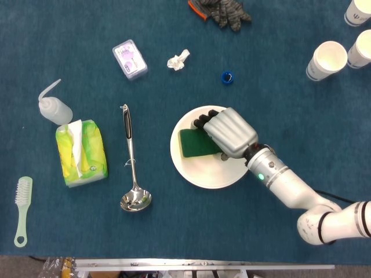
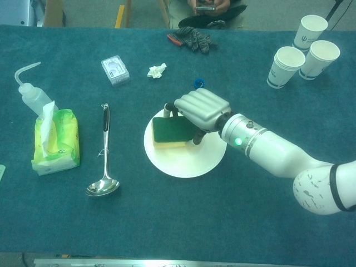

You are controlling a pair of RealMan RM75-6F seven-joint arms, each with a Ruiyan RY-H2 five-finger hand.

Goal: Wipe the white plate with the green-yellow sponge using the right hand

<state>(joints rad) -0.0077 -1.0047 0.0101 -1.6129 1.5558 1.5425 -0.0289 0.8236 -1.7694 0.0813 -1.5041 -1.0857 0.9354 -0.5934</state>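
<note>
A white plate [image 1: 206, 174] [image 2: 183, 161] lies on the blue cloth near the table's middle. The green-yellow sponge [image 1: 194, 143] [image 2: 168, 131] rests on it, green face up, yellow layer showing along its near edge in the chest view. My right hand [image 1: 231, 131] [image 2: 201, 109] grips the sponge from its right side, fingers curled over the far edge and thumb down by the near one. The right arm comes in from the lower right. My left hand is in neither view.
A ladle [image 1: 133, 174] [image 2: 103, 167] lies left of the plate. Farther left are a tissue pack [image 1: 80, 152], a squeeze bottle [image 1: 54, 106] and a brush [image 1: 22, 208]. Paper cups [image 1: 327, 59] stand at the back right; a blue cap [image 1: 227, 76] lies behind the plate.
</note>
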